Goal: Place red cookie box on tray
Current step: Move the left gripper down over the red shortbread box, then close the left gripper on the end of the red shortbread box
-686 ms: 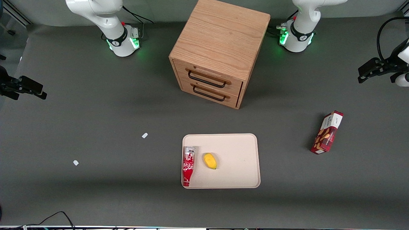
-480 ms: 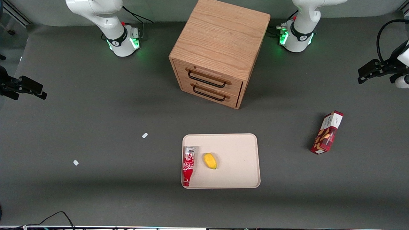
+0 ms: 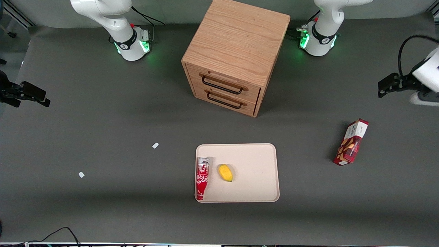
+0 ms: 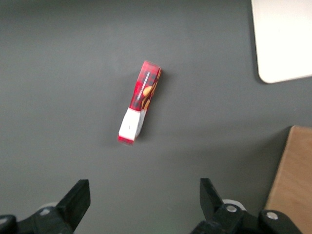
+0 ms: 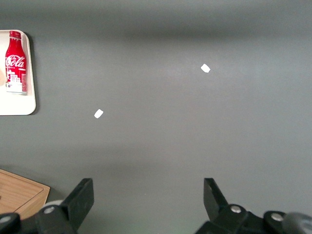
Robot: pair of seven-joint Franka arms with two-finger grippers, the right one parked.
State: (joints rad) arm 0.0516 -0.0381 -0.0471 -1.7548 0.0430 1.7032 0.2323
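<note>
The grey tabletop (image 3: 103, 120) spreads out under me, and the biggest thing on it is the wooden drawer cabinet (image 3: 236, 55), standing between the two arm bases with its two black-handled drawers facing the front camera. Nearer to that camera, in front of the cabinet, lies the cream tray (image 3: 253, 161), flat, with rounded corners and a low rim. A red-and-white soda bottle (image 3: 202, 177) lies on its side in the tray, along the edge toward the parked arm's end, and a small yellow fruit (image 3: 225, 172) rests just beside it, apart from it.

The red cookie box (image 3: 351, 142) lies on the bare tabletop, well apart from the tray, toward my working arm's end of the table. It lies slightly askew, with its white end pointing away from the front camera. From my wrist camera I see the same box (image 4: 139, 109) below me, nothing touching it.

My tool (image 3: 386, 85) hangs above the tabletop at the working arm's end, farther from the front camera than the box and clear of it. Its fingers (image 4: 75, 200) stand wide apart, holding nothing.

Two small white scraps (image 3: 155, 145) lie on the tabletop toward the parked arm's end.
</note>
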